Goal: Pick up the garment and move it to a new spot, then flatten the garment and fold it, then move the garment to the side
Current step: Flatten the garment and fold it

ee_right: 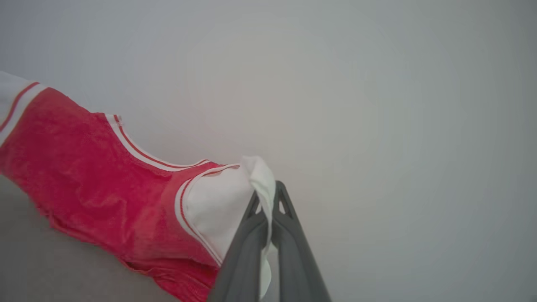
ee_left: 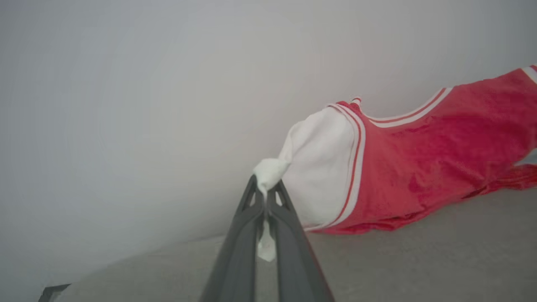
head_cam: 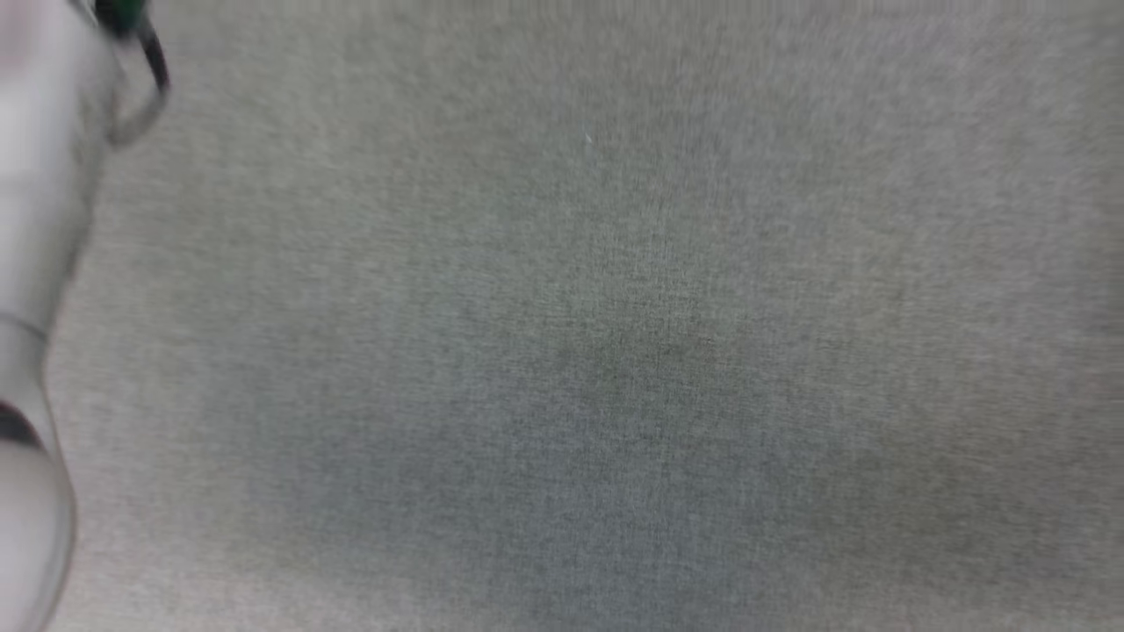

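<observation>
No text, number, label or brand can be read. The garment [ee_left: 419,159] shows the wrist cameras only plain red cloth, a white sleeve and striped trim.

- A plain indoor room with even, soft light; whether it is a lab, a workshop or a home cannot be told.
- A flat grey woven-fabric surface [head_cam: 615,351] spreads across the head view.
- A smooth pale grey-white wall [ee_left: 126,105] rises directly behind that surface in both wrist views.
</observation>
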`<state>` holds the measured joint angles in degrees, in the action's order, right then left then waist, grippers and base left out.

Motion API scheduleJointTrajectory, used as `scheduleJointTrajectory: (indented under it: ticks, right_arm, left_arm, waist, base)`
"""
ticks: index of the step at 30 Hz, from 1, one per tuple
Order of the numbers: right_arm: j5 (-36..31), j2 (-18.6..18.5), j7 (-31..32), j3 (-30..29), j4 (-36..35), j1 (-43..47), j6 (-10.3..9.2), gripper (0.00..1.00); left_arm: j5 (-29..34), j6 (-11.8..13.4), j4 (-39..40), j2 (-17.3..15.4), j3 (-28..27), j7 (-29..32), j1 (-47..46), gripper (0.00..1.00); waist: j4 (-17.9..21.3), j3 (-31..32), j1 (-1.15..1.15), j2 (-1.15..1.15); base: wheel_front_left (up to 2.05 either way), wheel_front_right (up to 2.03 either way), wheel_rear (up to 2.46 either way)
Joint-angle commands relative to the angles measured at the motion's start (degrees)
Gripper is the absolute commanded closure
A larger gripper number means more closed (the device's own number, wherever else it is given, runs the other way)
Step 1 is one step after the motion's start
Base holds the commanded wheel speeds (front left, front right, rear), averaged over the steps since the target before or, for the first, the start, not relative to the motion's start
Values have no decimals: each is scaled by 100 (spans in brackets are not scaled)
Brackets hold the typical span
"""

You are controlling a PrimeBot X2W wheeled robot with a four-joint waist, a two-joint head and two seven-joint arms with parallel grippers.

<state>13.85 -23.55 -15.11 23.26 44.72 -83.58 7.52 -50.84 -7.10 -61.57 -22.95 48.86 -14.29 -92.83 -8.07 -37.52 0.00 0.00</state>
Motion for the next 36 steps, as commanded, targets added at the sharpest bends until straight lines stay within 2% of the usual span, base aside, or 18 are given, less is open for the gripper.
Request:
scheduleJointTrajectory:
  ticks: [1,8,11,13,16,20,23,28,32,36]
  right_arm:
    - [241,-199,-5,160,-200,406,-6,100]
    - [1342,-959,89,710,-1407,2603,-6,100]
    - [1532,-1218,190,715,-1944,3576,-6,100]
    - [1518,-1374,268,633,-2295,4253,-6,100]
    - [1411,-1529,301,342,-2847,5260,-6,100]
    - [1001,-1661,434,-108,-3681,6630,-6,100]
    - [625,-1627,536,-532,-4353,7587,-6,100]
    - [-31,-1362,672,-1311,-5311,9039,-6,100]
    - [-380,-990,787,-1761,-5677,9868,-6,100]
    - [-521,-631,803,-1945,-5697,10387,-6,100]
  left_arm:
    - [-85,-22,62,-83,51,39,353,100]
    - [-428,-39,889,-558,379,320,2041,100]
    - [-564,-40,1425,-819,500,447,2854,100]
    - [-690,58,1881,-993,566,534,3448,100]
    - [-877,393,2708,-1425,625,664,4331,100]
    - [-1198,1007,4012,-2011,670,801,5495,100]
    - [-1358,1549,4914,-2528,676,822,6221,100]
    - [-1707,2326,6031,-3092,581,618,7200,100]
    - [-1926,2659,6410,-3234,545,419,7708,100]
    - [-1994,2779,6465,-3175,544,264,7975,100]
  waist:
    - [-56,1147,0,0]
    - [36,2138,0,0]
    - [52,2472,0,0]
    - [33,2664,0,0]
    - [13,2873,0,0]
    - [-18,3020,0,0]
    - [-41,3045,0,0]
    - [-103,3011,0,0]
    - [-127,2948,0,0]
    - [-160,2925,0,0]
  base:
    - [0,0,0]
    - [0,0,0]
    - [0,0,0]
    - [0,0,0]
    - [0,0,0]
    - [0,0,0]
    - [0,0,0]
    - [0,0,0]
    - [0,0,0]
    - [0,0,0]
